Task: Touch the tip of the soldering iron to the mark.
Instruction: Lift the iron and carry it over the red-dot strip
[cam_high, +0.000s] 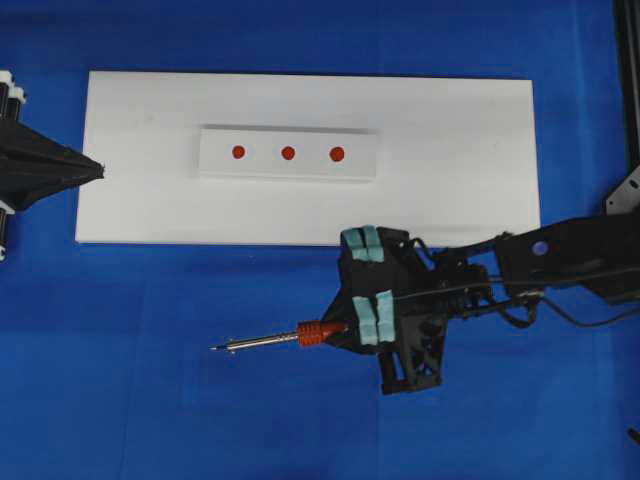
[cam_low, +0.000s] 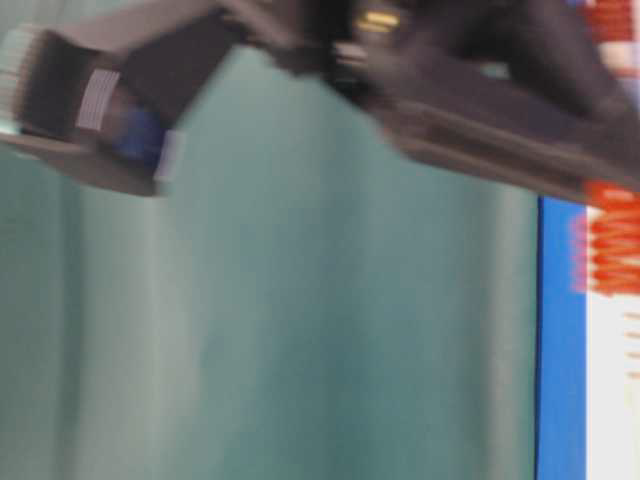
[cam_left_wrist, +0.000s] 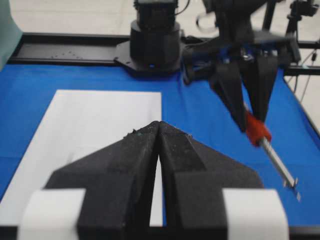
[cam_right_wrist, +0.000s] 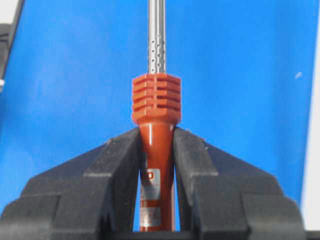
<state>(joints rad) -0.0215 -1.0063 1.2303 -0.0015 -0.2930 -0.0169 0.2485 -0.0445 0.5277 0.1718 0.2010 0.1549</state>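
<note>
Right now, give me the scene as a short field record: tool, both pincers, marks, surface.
tool: soldering iron, held in the air, slanting down, tip pointing to the overhead view's left, over the blue cloth
right pincer: shut on the soldering iron's orange handle
left pincer: shut, holding nothing, at the white board's left edge
marks: three red dots in a row on a raised white strip
surface: white board on the blue cloth
tip to marks: apart, tip off the board, no contact
</note>
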